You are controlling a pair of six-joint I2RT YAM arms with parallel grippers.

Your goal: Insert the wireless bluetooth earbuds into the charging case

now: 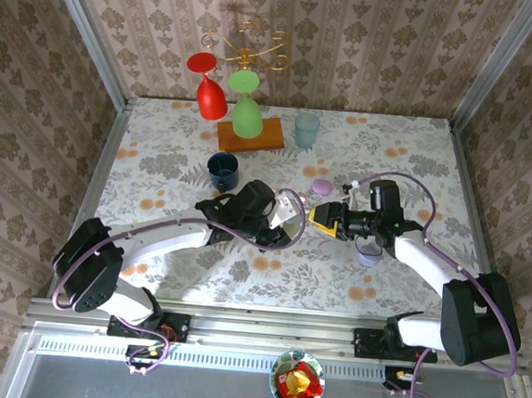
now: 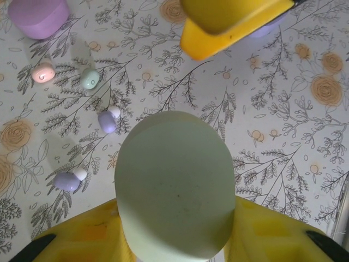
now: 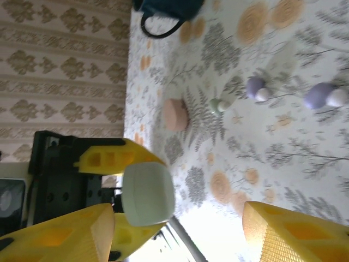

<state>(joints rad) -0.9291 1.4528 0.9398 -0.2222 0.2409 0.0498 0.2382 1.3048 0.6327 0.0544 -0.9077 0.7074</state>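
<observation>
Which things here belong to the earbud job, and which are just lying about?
Job: pink bud, two mint buds, two lilac buds; green case, held by left gripper; lilac, purple and peach cases; right gripper, open.
Lying about: mug, red glass, green glass, wooden block, tumbler, candy bowl.

Five earbuds, four cases, two goblets, one mug, one tumbler.
</observation>
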